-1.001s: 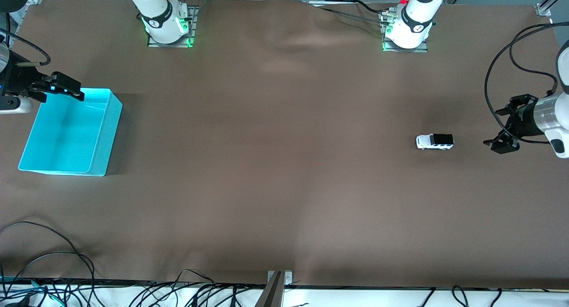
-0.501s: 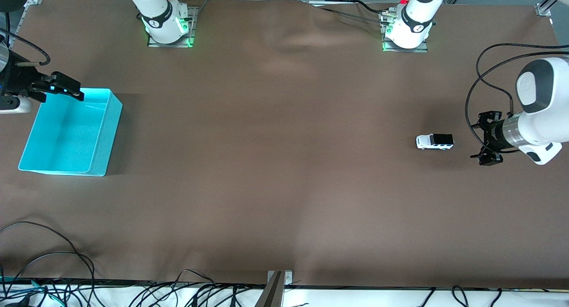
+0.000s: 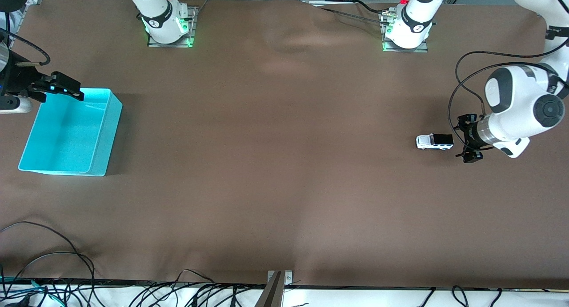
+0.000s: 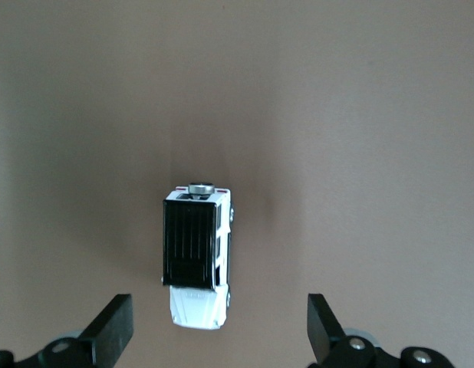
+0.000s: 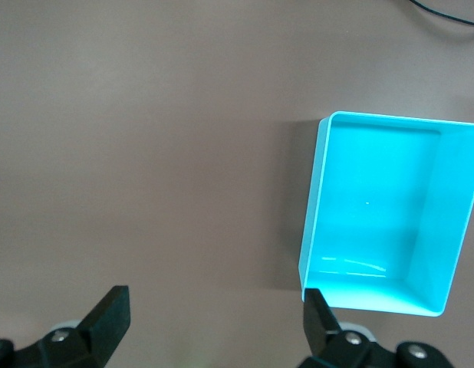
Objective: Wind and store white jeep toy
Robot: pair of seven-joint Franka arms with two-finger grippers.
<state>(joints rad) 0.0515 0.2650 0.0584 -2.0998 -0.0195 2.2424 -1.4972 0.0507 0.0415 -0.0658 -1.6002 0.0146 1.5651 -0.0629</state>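
Observation:
The white jeep toy (image 3: pixel 434 141), white with a black roof, stands on the brown table toward the left arm's end. It also shows in the left wrist view (image 4: pixel 195 254), a little ahead of the fingers. My left gripper (image 3: pixel 467 137) is open and empty, just beside the jeep and apart from it. My right gripper (image 3: pixel 66 88) is open and empty high above the table near the cyan bin (image 3: pixel 101 133), at the right arm's end. The bin is empty and shows in the right wrist view (image 5: pixel 314 230).
The two arm bases (image 3: pixel 165 22) stand along the table edge farthest from the front camera. Cables (image 3: pixel 53 258) lie at the table's nearest edge. The brown cloth has a ripple (image 3: pixel 302 38) between the bases.
My left gripper has moved in toward the jeep from the table's end and now sits just beside it. The right arm, the jeep and the bin have not moved.

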